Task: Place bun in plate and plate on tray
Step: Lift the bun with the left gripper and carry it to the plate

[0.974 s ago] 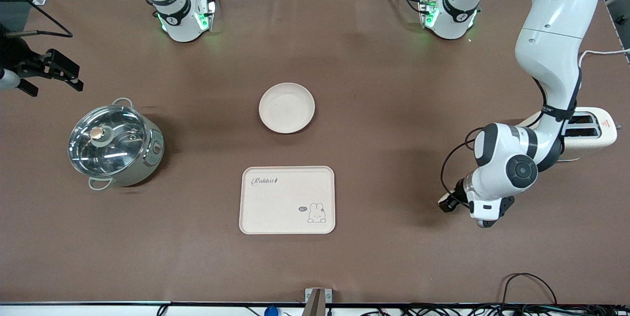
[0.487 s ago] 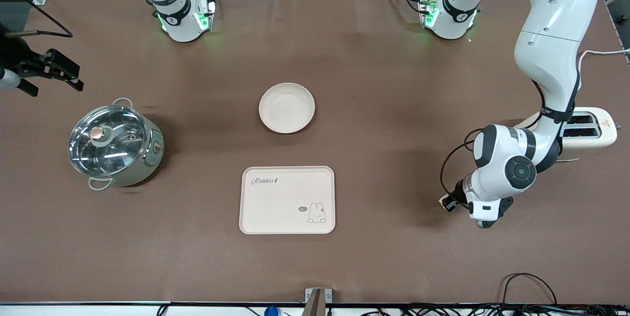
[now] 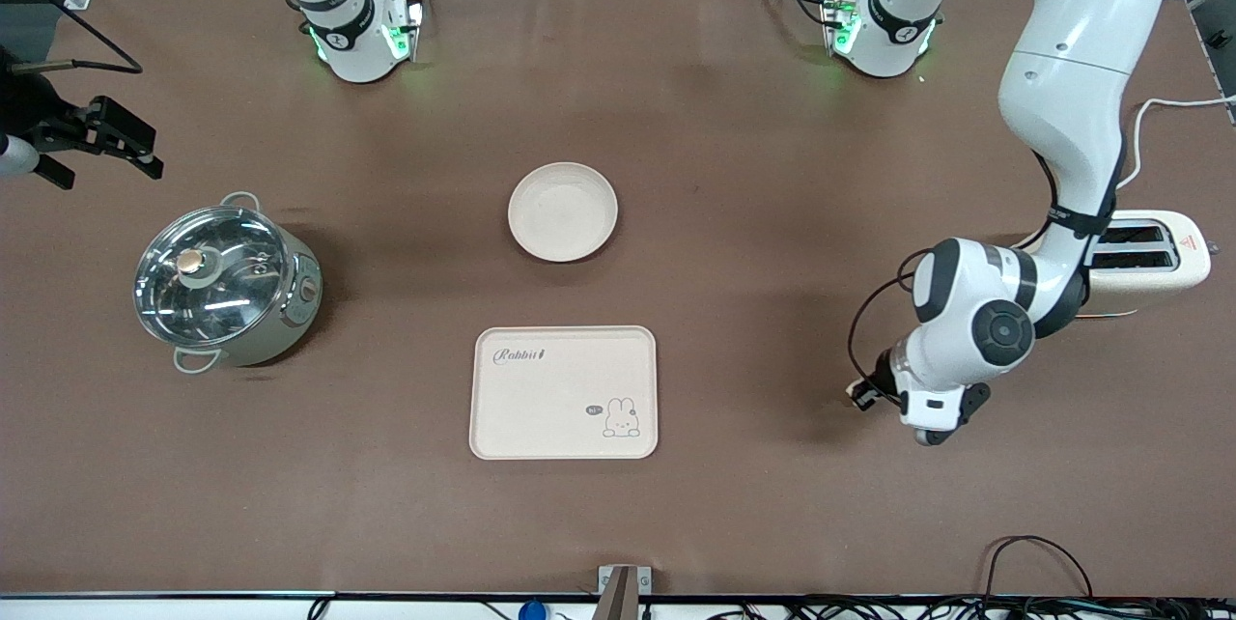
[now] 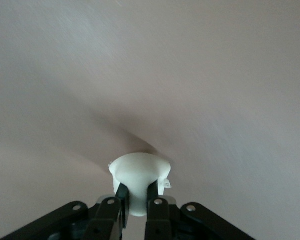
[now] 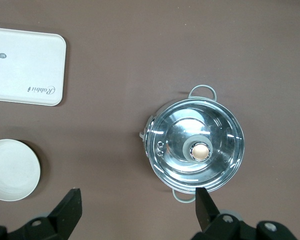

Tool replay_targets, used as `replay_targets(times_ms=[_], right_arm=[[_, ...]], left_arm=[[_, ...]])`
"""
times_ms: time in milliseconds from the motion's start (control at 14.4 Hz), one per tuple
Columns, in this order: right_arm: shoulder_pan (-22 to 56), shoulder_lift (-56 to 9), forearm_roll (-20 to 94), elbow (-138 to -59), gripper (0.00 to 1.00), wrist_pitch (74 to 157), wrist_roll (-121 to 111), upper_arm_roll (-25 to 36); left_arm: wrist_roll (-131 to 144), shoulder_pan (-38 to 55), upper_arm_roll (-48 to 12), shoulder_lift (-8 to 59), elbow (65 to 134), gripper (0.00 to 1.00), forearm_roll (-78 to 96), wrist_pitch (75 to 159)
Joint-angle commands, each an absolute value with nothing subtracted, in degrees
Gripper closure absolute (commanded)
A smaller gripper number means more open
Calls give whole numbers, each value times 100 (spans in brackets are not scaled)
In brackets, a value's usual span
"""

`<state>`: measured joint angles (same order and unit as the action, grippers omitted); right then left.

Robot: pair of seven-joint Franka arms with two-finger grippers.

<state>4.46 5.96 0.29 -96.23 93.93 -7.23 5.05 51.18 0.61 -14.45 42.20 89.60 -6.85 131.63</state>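
Note:
My left gripper is shut on the bun, a small cream-white lump pinched between its black fingers. In the front view this gripper is low over bare table, between the tray and the toaster. The round cream plate sits at mid-table with nothing in it. The cream "Rabbit" tray lies nearer the front camera than the plate. My right gripper waits open, high over the right arm's end of the table. In its wrist view the plate and tray show below.
A steel pot with a glass lid stands toward the right arm's end, also in the right wrist view. A cream toaster stands toward the left arm's end, partly under the left arm. Brown cloth covers the table.
My left gripper has moved a little toward the tray with the bun in it. The right arm, plate and tray have not moved.

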Motion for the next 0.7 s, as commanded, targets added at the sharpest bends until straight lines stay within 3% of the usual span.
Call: replay_targets(times_ms=[0,626], right_arm=[[466,659,9,-9659,0,9387,-677,527],[343,659,9,-9668,0,9378,-712,562]], left_arm=[[5264,578,-1459,3658,9026,82,-791,12491],[7160,2783,-1538,3603,8947,80,-774,12410]])
